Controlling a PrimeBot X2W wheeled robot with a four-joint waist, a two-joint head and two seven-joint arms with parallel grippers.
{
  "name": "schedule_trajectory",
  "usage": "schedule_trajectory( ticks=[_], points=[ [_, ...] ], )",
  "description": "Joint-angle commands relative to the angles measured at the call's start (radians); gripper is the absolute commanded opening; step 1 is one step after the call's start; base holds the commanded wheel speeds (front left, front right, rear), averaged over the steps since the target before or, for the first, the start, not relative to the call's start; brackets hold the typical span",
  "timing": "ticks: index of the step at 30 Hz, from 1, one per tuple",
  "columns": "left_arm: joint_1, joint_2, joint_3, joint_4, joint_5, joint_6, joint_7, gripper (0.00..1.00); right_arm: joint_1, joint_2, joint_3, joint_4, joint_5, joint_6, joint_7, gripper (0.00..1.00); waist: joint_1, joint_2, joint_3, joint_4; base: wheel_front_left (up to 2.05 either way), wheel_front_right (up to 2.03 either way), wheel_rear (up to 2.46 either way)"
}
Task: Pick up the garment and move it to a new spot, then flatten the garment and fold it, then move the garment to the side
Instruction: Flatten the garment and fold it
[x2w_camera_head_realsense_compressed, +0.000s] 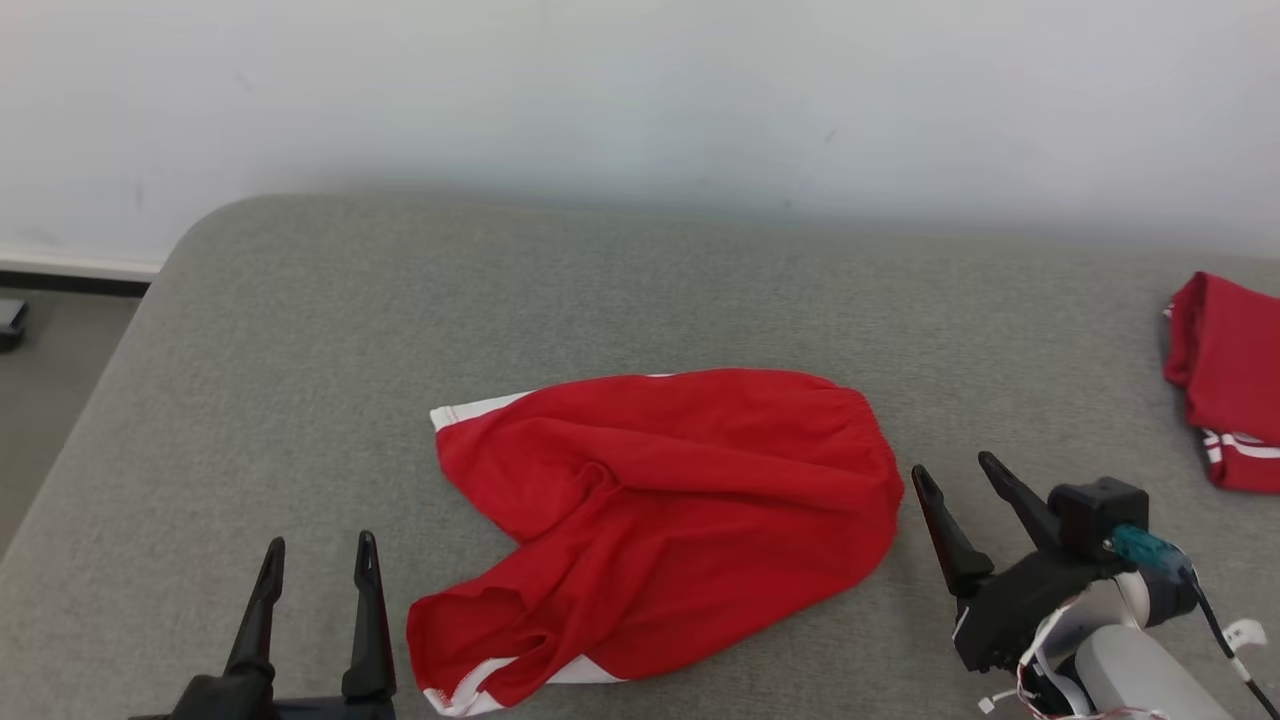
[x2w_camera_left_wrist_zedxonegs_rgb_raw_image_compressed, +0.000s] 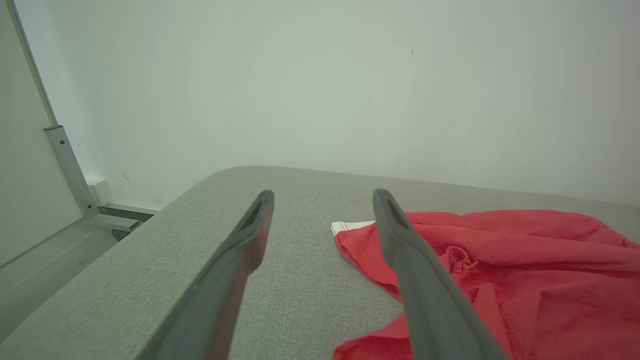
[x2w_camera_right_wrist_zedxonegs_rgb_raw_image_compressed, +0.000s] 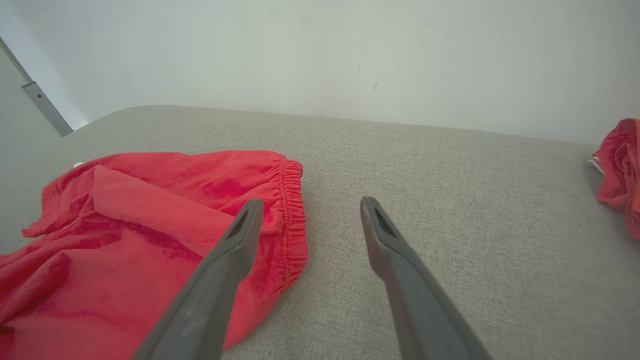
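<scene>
The garment (x2w_camera_head_realsense_compressed: 660, 510) is a pair of red shorts with white trim, lying crumpled in the middle of the grey padded surface (x2w_camera_head_realsense_compressed: 640, 290). It also appears at the right of the left wrist view as red cloth (x2w_camera_left_wrist_zedxonegs_rgb_raw_image_compressed: 525, 280) and at the left of the right wrist view (x2w_camera_right_wrist_zedxonegs_rgb_raw_image_compressed: 140, 225), elastic waistband toward the fingers. My left gripper (x2w_camera_head_realsense_compressed: 318, 555) stands open just left of the garment's near leg, holding nothing. My right gripper (x2w_camera_head_realsense_compressed: 958, 475) is open just right of the waistband, empty.
A second red garment with white stripes (x2w_camera_head_realsense_compressed: 1228, 380) lies folded at the far right edge of the surface, also seen at the right of the right wrist view (x2w_camera_right_wrist_zedxonegs_rgb_raw_image_compressed: 620, 170). A white wall runs behind. The floor (x2w_camera_head_realsense_compressed: 40, 400) drops away at the left.
</scene>
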Motion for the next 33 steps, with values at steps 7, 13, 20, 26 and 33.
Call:
schedule_trajectory(
  ticks=[7, 13, 20, 26, 33],
  points=[
    [-0.054, -0.007, -0.032, 0.027, -0.011, -0.004, -0.003, 1.00, -0.125, -0.021, 0.088, 0.183, 0.085, -0.003, 0.009, 1.00, -0.0001, 0.0000, 0.064, 0.096, 0.00, 0.00, 0.00],
    [-0.077, -0.008, -0.061, 0.048, -0.032, 0.002, -0.003, 1.00, -0.177, -0.013, 0.155, 0.298, 0.176, -0.003, 0.023, 0.00, -0.0001, 0.0000, 0.077, 0.128, 0.00, 0.00, 0.00],
    [-0.061, -0.008, -0.065, 0.056, -0.047, 0.016, -0.003, 1.00, -0.187, -0.049, 0.204, 0.298, 0.233, -0.003, -0.078, 0.00, -0.0001, 0.0000, 0.057, 0.085, 0.00, 0.00, 0.00],
    [-0.040, -0.008, -0.054, 0.062, -0.040, 0.010, -0.003, 1.00, -0.111, -0.118, 0.176, 0.178, 0.247, -0.003, -0.107, 0.00, -0.0001, 0.0000, 0.023, 0.015, 0.00, 0.00, 0.00],
    [-0.024, -0.008, -0.054, 0.063, -0.045, 0.011, -0.003, 1.00, 0.077, -0.210, 0.011, -0.017, 0.202, -0.003, -0.107, 0.00, -0.0001, 0.0000, 0.001, -0.041, 0.00, 0.00, 0.00]
  ],
)
